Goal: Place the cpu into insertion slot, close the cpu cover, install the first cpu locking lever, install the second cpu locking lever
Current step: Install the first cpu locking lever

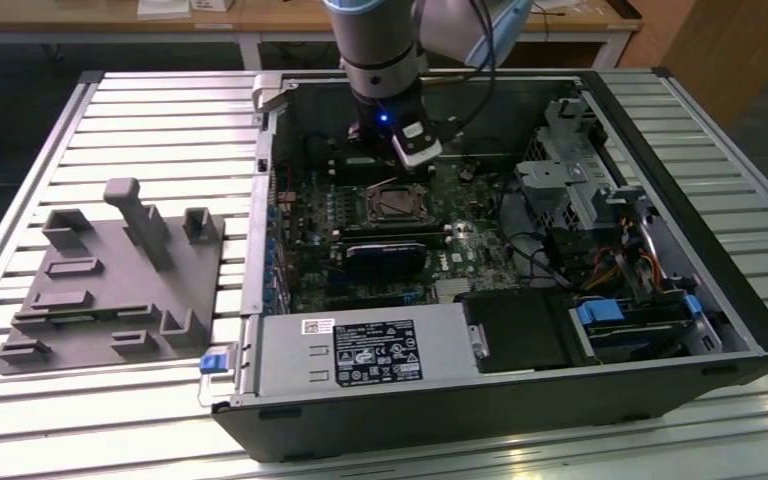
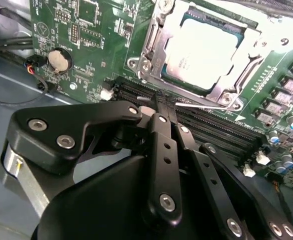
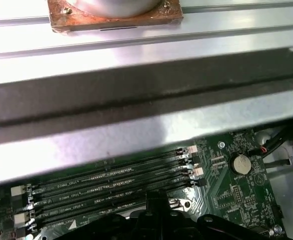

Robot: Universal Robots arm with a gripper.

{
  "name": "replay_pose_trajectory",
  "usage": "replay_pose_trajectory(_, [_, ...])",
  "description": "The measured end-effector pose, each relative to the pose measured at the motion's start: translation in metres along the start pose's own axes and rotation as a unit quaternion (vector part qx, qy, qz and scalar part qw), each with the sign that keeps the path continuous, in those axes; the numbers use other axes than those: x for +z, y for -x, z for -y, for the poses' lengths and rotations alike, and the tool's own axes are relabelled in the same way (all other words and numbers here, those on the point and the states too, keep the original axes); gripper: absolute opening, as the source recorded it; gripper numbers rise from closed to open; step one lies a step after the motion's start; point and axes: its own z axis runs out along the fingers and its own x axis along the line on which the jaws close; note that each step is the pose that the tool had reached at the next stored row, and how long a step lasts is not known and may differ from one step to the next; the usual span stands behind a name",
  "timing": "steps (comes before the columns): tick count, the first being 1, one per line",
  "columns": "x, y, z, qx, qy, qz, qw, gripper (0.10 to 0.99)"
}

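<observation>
In the second wrist view the cpu (image 2: pixel 201 50) lies flat in the insertion slot (image 2: pixel 136 64), its silvery top showing through the window of the cpu cover (image 2: pixel 154 37), which lies down over it. A thin metal lever rod (image 2: pixel 206 105) runs along the socket's side facing the memory slots. My gripper (image 2: pixel 162 100) is shut, fingertips pressed together just beside that rod's end, above the memory slots; nothing shows between them. In the exterior view the gripper (image 1: pixel 411 160) hangs over the motherboard just behind the insertion slot (image 1: pixel 394 205).
Long black memory slots (image 3: pixel 111 185) and a coin battery (image 3: pixel 241 164) lie beside the socket. The computer case wall (image 1: pixel 267 200) surrounds the board, with a drive cage (image 1: pixel 571 190) and power supply (image 1: pixel 357 355). A grey fixture (image 1: pixel 104 290) sits at the exterior view's left.
</observation>
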Motion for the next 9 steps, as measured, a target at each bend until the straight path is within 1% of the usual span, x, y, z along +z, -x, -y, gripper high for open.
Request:
replay_pose_trajectory(3, [0.0004,-0.001,-0.0025,0.0,-0.0018,0.0007,1.0,0.106])
replay_pose_trajectory(5, [0.0007,-0.0013,-0.003,0.001,-0.0047,0.0028,1.0,0.106])
replay_pose_trajectory(8, [0.0014,-0.0017,-0.0031,0.003,-0.0113,0.0113,0.9999,0.106])
replay_pose_trajectory(9, [0.0017,-0.002,-0.0032,0.004,-0.0127,0.0137,0.9998,0.106])
